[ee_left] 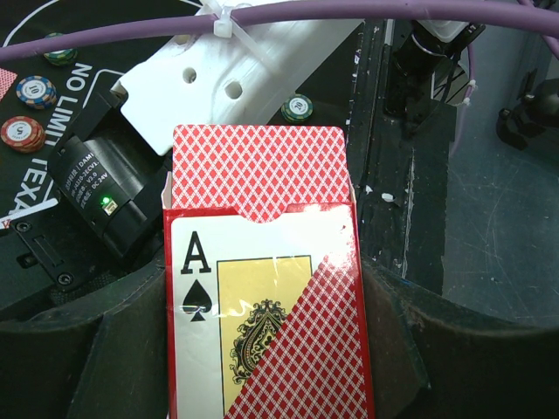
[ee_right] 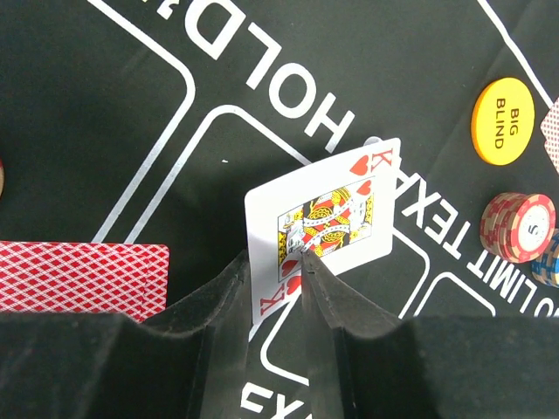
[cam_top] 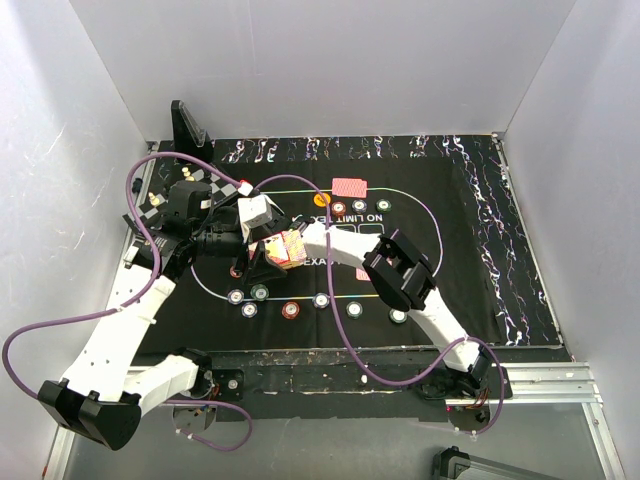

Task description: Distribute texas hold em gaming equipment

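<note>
An open red card box, with an ace of spades printed on its face and red-backed playing cards sticking out of its top, sits clamped in my shut left gripper. From the top view the box hangs above the left half of the black hold 'em mat. My right gripper hovers just over the mat with a gap between its fingers, and a king of hearts stands loosely in that gap, face up. A face-down card lies to its left.
The orange big blind button and a red chip stack sit to the right of the king. Several chips line the mat's near arc. A face-down card lies at the far arc. A chessboard is at the left.
</note>
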